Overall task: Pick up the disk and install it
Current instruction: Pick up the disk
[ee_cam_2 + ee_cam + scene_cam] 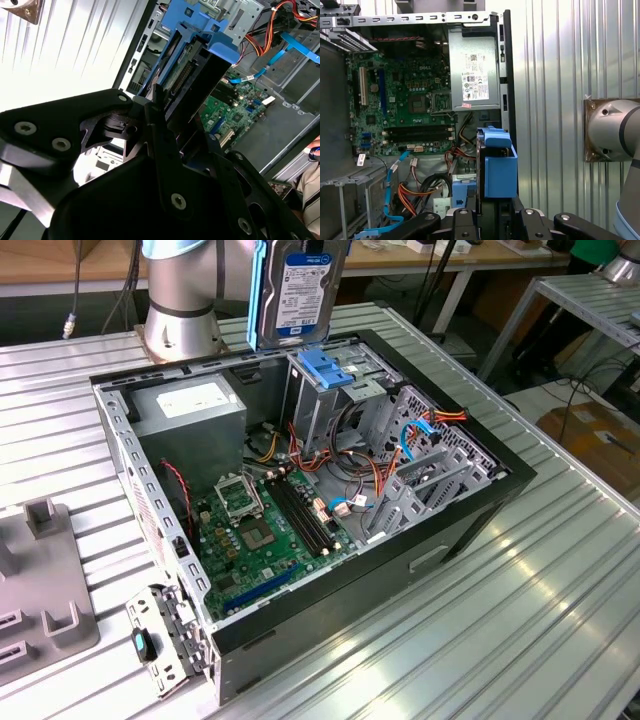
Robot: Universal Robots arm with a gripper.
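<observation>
Gripping the disk (499, 172) in the hand (495, 217), with the fingers (465, 222) shut against its two broad faces. Holding it on edge, connector end pointing away from the hand and down toward the open computer case (500, 480) in the second wrist view. In the exterior view, hanging label outward just above the drive cage (312, 410) with the blue plastic top (325, 370), apart from it, not yet seated.

Likely to go wrong: catching a blue side rail on the blue plastic top or the cage wall if lowered off line or tilted, then jamming or twisting in the grip. Also snagging or pinching the orange and red cables (385, 475) just beside the cage on the exterior view's right. Cannot tell whether the cage's slot is free, hidden as it is under the blue top.

Inside the case:
- grey power supply (190, 410) in the far corner on the exterior view's left
- green motherboard (260, 530) flat on the floor
- the cage at the far middle
- blue data leads (415, 435) and cable bundles toward the exterior view's right

All set on the ribbed metal surface (520, 640), with the arm's base (180, 315) bolted just beyond.
</observation>
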